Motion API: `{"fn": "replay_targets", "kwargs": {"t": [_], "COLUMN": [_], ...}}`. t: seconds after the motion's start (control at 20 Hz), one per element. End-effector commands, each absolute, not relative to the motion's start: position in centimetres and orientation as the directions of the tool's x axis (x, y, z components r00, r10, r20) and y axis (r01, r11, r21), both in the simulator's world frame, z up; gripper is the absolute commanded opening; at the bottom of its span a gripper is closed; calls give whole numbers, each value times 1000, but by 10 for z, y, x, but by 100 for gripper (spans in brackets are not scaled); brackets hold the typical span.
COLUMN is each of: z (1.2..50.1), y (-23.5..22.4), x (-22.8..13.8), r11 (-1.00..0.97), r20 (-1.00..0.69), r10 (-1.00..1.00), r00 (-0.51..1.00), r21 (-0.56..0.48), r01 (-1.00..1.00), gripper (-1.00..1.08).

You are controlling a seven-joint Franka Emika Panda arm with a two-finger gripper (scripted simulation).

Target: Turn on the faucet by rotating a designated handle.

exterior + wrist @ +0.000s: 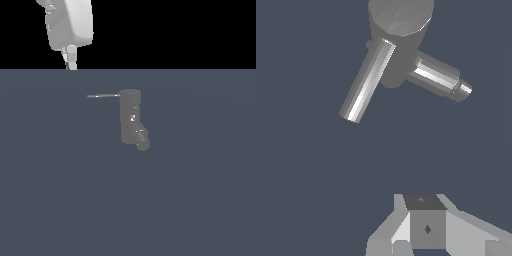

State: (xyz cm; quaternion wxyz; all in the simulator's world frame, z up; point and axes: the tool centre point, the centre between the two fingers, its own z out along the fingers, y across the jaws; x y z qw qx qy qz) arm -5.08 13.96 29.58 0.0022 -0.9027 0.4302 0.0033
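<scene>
The dull-grey faucet (130,112) stands upright on the flat floor in the middle of the exterior view. Its stubby spout (141,139) angles out near the base. The thin handle (102,95) sticks out level from the faucet's top toward the exterior view's left. My gripper (72,64) hangs high up and to the exterior view's left of the handle, well apart from it. In the wrist view the faucet (401,20), handle (366,82) and spout (438,77) lie ahead of the gripper (425,200). The fingers (427,227) sit together with no gap and hold nothing.
The white arm link (70,22) fills the upper left of the exterior view. A plain blue-grey floor (200,200) spreads around the faucet, with black background above it.
</scene>
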Motion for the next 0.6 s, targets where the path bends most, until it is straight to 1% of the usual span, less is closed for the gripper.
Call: {"fn": "replay_targets", "kwargs": {"t": [0.0,0.55], "z": [285,237], "y": [142,141], "x": [-36,32], "r11": [-592,-403], "r20": [-7,-2], "r10": [-806,-915], "r00": [592,403], "r21": [-2,0], "r01": [-806,-915], "gripper": [-100,-100]}}
